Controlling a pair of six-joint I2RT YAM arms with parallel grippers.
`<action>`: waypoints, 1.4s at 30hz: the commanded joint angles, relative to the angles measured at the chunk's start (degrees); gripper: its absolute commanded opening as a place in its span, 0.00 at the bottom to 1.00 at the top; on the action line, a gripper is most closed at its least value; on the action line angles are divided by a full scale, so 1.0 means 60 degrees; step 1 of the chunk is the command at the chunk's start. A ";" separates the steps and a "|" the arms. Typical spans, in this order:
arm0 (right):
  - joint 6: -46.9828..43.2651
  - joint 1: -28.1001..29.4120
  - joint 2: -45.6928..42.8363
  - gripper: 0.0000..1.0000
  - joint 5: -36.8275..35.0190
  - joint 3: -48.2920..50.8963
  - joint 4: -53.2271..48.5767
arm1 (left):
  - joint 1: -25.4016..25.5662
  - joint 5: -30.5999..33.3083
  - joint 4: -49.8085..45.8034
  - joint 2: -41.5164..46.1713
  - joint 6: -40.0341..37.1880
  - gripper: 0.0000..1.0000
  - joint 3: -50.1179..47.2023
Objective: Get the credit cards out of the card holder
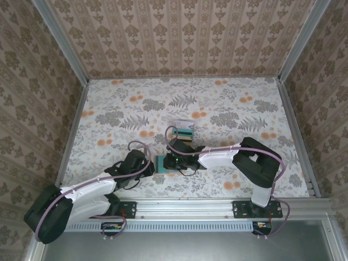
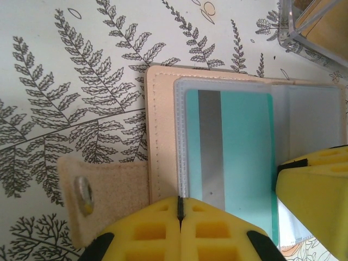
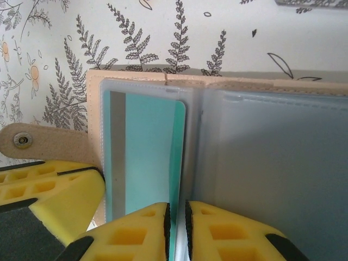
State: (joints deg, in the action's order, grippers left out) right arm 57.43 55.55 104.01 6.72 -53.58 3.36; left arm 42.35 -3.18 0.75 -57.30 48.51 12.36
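At the front of the table point(image 1: 228, 103), the open card holder point(image 2: 160, 136) lies flat. Left gripper point(image 2: 180, 209) is pinched together on its near edge; right gripper point(image 3: 176, 231) is part open at the teal card point(image 3: 147, 157). Bare surface lies either side.

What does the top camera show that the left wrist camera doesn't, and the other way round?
Top, not left wrist: the left arm and right arm along their length, and the wallpapered walls.
Left wrist, not top: the metal snap on the tab and the holder's stitching.
Both: the open holder with the teal card in it, and the left tool shut on the holder's edge.
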 commanded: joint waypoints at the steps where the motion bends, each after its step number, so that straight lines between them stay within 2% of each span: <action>1: 0.0042 0.0058 0.0181 0.19 0.0022 -0.0236 -0.0348 | 0.0060 0.0193 -0.0699 -0.0192 0.0103 0.02 -0.0167; 10: 0.0157 0.0058 0.0444 0.18 0.0506 -0.0269 0.0192 | 0.0105 0.0149 -0.0690 -0.0199 0.0096 0.02 -0.0142; 13: 0.0157 0.0058 0.0362 0.14 0.0478 -0.0204 0.0228 | 0.0119 0.0149 -0.0682 -0.0206 0.0089 0.02 -0.0141; 17: 0.0162 0.0044 0.0204 0.00 0.0455 -0.0080 0.0360 | 0.0120 0.0175 -0.0733 -0.0232 0.0072 0.02 -0.0116; 29: 0.0068 -0.0328 -0.0834 0.00 0.0048 0.0831 0.0290 | -0.0156 0.0559 -0.1691 0.0442 -0.0083 0.00 -0.0031; 37: -0.0070 -0.0352 -0.0677 0.00 0.0302 0.0947 0.0814 | -0.0217 0.0380 -0.1571 0.0495 -0.0131 0.00 -0.0082; 40: -0.0139 -0.0363 -0.0467 0.13 0.0521 0.0950 0.1235 | -0.0221 0.0281 -0.1475 0.0415 -0.0179 0.00 -0.0070; 42: -0.0209 -0.0364 -0.0352 0.17 0.0594 0.0933 0.1457 | -0.0217 0.0264 -0.1461 0.0398 -0.0190 0.00 -0.0069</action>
State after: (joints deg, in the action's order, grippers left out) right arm 57.45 53.60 100.38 8.69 -48.38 8.93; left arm 41.47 -1.67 -4.32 -54.04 48.40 12.56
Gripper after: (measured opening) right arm 0.163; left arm 0.048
